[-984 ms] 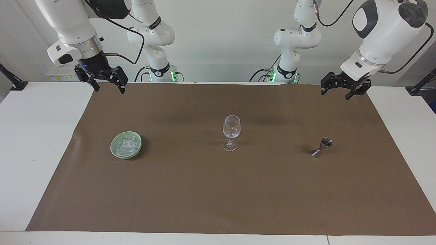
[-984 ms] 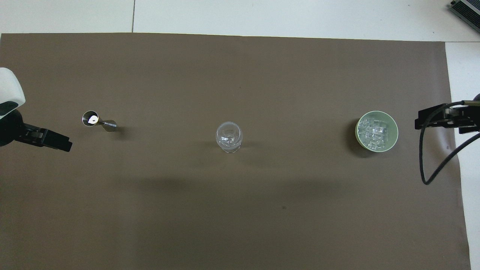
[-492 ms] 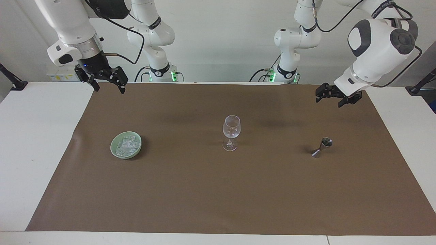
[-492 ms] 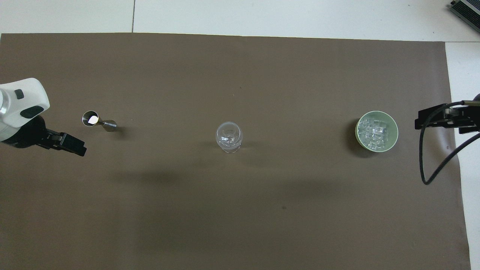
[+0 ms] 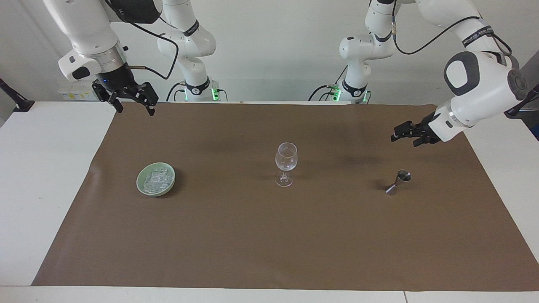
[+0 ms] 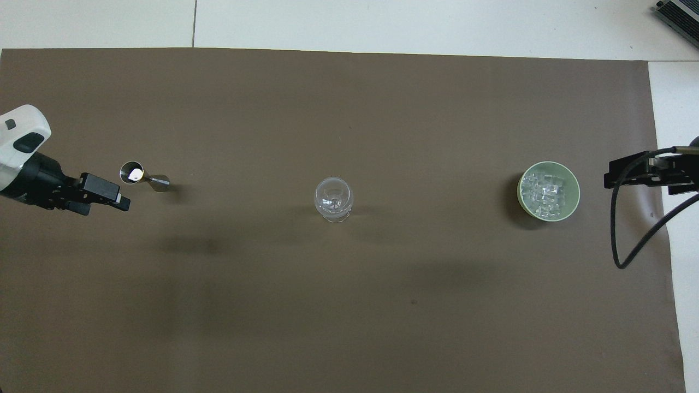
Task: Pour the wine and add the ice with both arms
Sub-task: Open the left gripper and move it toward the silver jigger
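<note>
A brown mat covers most of the white table, and three things stand on it in a row, well apart from one another. At the middle is an upright wine glass, clear and apparently holding nothing. Toward the right arm's end of the table sits a pale green bowl with the ice heaped inside it — small glassy cubes that fill most of the dish. Toward the left arm's end stands a small metal jigger, its open cup facing up and catching a bright glint in the overhead view. The left gripper hangs in the air above the mat near the jigger, tilted a little, so that its fingers point mostly down; its fingers are spread apart and grip nothing. From above, its tips show just beside the jigger's cup, yet the facing view shows it raised clear of the jigger and not touching it. The right gripper waits high over the short edge of the mat, about level with the bowl, on the bowl's end of the table — its fingers point down, stand spread and carry nothing.
</note>
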`<state>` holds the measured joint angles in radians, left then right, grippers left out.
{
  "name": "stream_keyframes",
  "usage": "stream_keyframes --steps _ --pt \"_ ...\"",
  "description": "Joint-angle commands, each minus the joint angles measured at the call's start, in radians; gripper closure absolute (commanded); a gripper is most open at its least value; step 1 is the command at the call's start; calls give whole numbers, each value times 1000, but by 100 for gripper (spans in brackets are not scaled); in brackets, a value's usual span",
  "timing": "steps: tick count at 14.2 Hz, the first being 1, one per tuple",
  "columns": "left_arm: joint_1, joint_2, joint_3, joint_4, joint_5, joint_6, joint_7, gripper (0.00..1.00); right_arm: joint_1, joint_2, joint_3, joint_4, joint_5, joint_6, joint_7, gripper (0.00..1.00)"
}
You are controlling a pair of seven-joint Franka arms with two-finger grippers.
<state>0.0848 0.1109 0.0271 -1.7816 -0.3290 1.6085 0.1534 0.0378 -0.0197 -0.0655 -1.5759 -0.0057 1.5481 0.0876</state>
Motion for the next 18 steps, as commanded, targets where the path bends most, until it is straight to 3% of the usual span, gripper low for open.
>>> stream_keyframes --steps 1,4,6,7,13,18 --pt "50 45 -3 68 -87 -56 -145 0 -4 -25 0 -27 24 -2 -25 0" --pt "87 67 -1 77 -117 -64 -279 0 -4 -25 0 -27 24 -2 -25 0" --pt "122 126 -3 137 -127 -96 -351 0 -4 -25 0 -27 24 -2 -25 0" --pt "148 166 -1 165 -186 -110 -414 0 -4 -25 0 -27 24 -2 -23 0" --pt "245 285 20 137 -398 -124 -704 0 -4 -25 0 -27 24 -2 -23 0" --pt "256 364 20 88 -548 -69 -786 0 -4 -25 0 -27 24 -2 -25 0"
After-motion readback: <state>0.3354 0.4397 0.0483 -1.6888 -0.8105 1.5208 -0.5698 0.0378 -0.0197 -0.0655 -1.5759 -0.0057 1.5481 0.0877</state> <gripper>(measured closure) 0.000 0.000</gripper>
